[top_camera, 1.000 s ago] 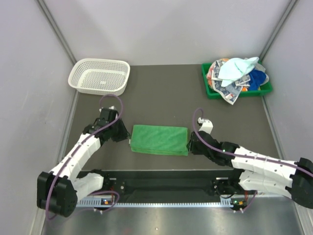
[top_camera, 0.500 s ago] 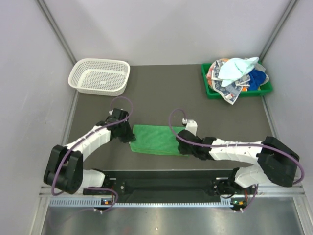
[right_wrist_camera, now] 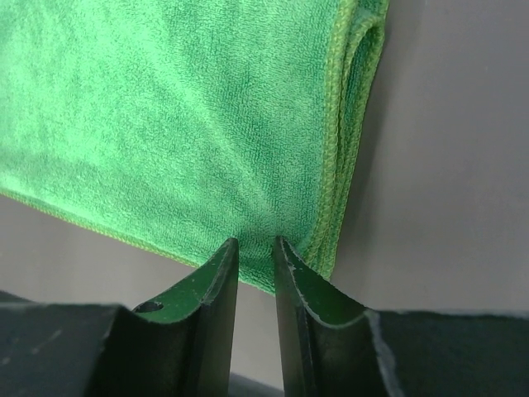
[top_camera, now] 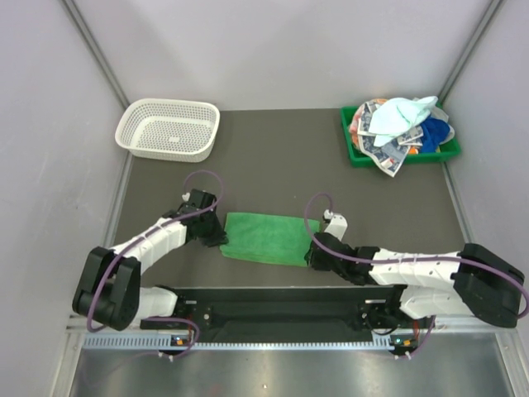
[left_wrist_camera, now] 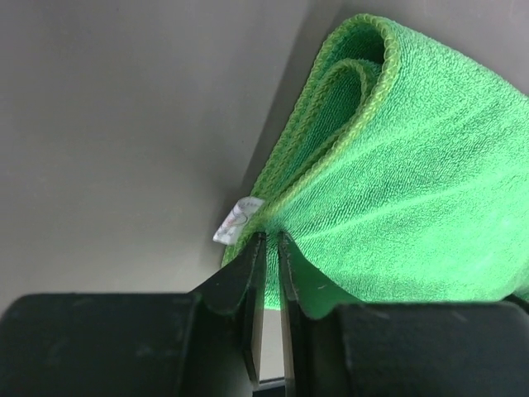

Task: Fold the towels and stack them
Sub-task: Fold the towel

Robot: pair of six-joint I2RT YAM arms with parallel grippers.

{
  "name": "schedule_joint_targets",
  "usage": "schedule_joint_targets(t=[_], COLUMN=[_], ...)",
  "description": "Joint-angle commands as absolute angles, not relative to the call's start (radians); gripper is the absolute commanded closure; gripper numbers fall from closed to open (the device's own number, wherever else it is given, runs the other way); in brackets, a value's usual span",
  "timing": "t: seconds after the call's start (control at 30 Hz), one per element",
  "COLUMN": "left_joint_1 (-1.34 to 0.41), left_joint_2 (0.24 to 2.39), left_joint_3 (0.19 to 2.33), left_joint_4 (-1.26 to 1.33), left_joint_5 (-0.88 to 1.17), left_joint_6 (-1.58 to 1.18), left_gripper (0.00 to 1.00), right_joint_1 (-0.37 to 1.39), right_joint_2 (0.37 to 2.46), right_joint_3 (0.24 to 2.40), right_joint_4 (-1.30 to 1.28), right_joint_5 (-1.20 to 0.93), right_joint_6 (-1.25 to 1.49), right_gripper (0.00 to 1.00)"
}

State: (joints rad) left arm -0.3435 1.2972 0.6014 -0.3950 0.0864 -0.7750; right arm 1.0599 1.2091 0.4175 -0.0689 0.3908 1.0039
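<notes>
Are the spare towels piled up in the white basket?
No, the heap of towels lies in the green tray at the far right, apart from the white basket.

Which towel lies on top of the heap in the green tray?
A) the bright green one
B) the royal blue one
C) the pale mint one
C: the pale mint towel lies uppermost in the green tray, partly covering the rest.

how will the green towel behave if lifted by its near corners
Probably floppy: the folded bright green terry towel bends in soft rounded loops at its edge. Likely light, not slippery, given the fuzzy pile. Lifted by corners, its middle may sag.
</notes>
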Motion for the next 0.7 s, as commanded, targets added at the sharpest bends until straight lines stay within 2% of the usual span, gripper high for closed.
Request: schedule_joint_targets(t=[0.0,0.2,0.23,0.33,0.43,0.5,0.57,0.67], left_joint_1=[-0.345,-0.344,-0.344,-0.344,-0.344,-0.342,-0.341,-0.336], left_joint_2=[1.264,1.256,1.261,1.29,1.33,1.347,1.385,1.428], left_joint_3=[0.667,0.802,0.822,0.833,0.827,0.816,0.81,0.804], left_joint_4=[-0.465,-0.558,-0.561,-0.565,-0.552,-0.51,-0.491,-0.469], left_joint_5=[0.035,-0.023,-0.034,-0.035,-0.02,0.004,0.096,0.121], left_joint_6=[-0.739,-0.69,-0.687,-0.67,-0.663,-0.641,-0.626,-0.623], left_gripper=[0.82,0.7,0.63,0.51,0.48,0.4,0.36,0.31], right_joint_1=[1.094,1.094,1.092,1.092,1.094,1.092,1.089,1.085], right_joint_2=[1.161,1.039,1.014,0.974,0.947,0.943,0.96,1.012], right_joint_3=[0.422,0.423,0.431,0.462,0.515,0.54,0.571,0.598], right_joint_4=[-0.199,-0.304,-0.316,-0.356,-0.399,-0.399,-0.391,-0.37], right_joint_5=[0.371,0.416,0.426,0.443,0.475,0.492,0.5,0.494], right_joint_6=[1.019,1.012,1.009,0.99,0.96,0.93,0.908,0.876], right_gripper=[0.75,0.73,0.73,0.72,0.72,0.71,0.7,0.7])
